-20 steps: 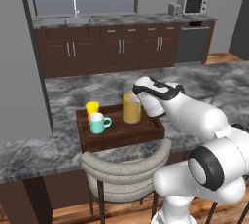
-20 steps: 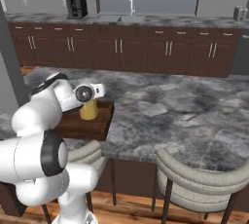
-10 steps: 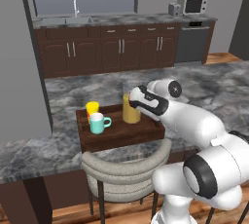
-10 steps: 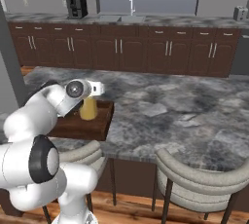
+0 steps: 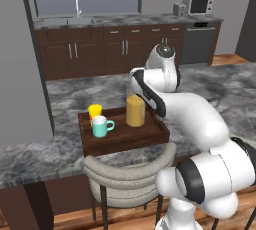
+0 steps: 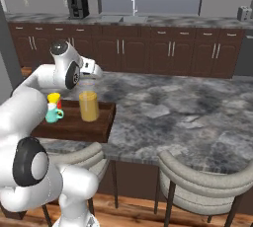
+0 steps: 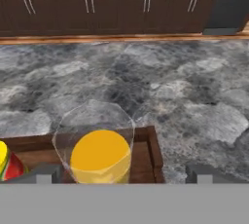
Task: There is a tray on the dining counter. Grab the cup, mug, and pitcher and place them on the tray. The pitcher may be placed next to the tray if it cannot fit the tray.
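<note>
On the marbled dining counter [image 5: 75,91] [image 6: 173,107] lies the dark wooden tray [image 5: 125,136] [image 6: 74,127] [image 7: 146,145]. Three things stand on it: the yellow cup [image 5: 95,110] [image 6: 53,97] [image 7: 4,162], the teal mug [image 5: 101,126] [image 6: 52,115] and the glass pitcher [image 5: 135,110] [image 6: 89,105] [image 7: 99,155] of orange liquid. My gripper [image 5: 135,86] [image 6: 94,72] [image 7: 124,174] hovers open just above the pitcher, touching nothing. In the hand view the pitcher's mouth sits low and left between the spread fingertips [image 7: 46,173].
Two grey round-backed stools [image 5: 130,166] [image 6: 202,181] stand at the counter's near edge. Bare counter stretches to the right of the tray [image 6: 188,122]. Dark cabinets with a sink, microwave [image 5: 197,5] and coffee machine [image 6: 76,5] line the far wall.
The hand has risen from beside the pitcher's upper part to above its mouth, jaws open throughout. The pitcher, cup and mug stay in place on the tray.
</note>
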{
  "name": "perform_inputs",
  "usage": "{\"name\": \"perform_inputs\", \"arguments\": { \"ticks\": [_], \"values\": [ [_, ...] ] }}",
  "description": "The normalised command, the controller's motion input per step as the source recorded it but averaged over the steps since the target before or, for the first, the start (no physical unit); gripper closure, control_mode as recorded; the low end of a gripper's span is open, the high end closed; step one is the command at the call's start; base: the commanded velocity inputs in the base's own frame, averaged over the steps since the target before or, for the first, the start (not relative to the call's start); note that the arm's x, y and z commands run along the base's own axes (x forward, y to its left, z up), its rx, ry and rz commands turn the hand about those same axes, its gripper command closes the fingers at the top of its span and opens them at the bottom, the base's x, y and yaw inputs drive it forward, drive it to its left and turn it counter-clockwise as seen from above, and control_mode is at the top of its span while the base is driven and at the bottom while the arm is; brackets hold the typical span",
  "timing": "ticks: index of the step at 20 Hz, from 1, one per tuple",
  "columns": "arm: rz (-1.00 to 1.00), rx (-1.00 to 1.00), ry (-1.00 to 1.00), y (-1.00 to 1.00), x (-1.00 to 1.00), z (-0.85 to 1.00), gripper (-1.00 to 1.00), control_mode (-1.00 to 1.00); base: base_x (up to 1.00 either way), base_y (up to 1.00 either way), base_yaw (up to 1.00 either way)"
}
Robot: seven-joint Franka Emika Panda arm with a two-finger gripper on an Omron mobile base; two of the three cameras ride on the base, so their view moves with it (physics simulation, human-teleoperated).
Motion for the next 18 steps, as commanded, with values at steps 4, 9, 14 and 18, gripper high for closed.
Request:
{"name": "perform_inputs", "arguments": {
  "ticks": [4, 9, 14, 18],
  "values": [
    [-0.01, 0.00, 0.35, -0.06, -0.02, 0.95, -1.00, -1.00, 0.00, 0.00, 0.00],
    [0.00, 0.00, 0.13, -0.10, -0.64, 0.31, -1.00, -1.00, 0.00, 0.00, 0.00],
    [0.02, 0.00, -0.03, 0.00, -1.00, -0.19, -1.00, -1.00, 0.00, 0.00, 0.00],
    [0.06, 0.00, -0.14, -0.04, -1.00, -0.51, -1.00, -1.00, 0.00, 0.00, 0.00]
  ]
}}
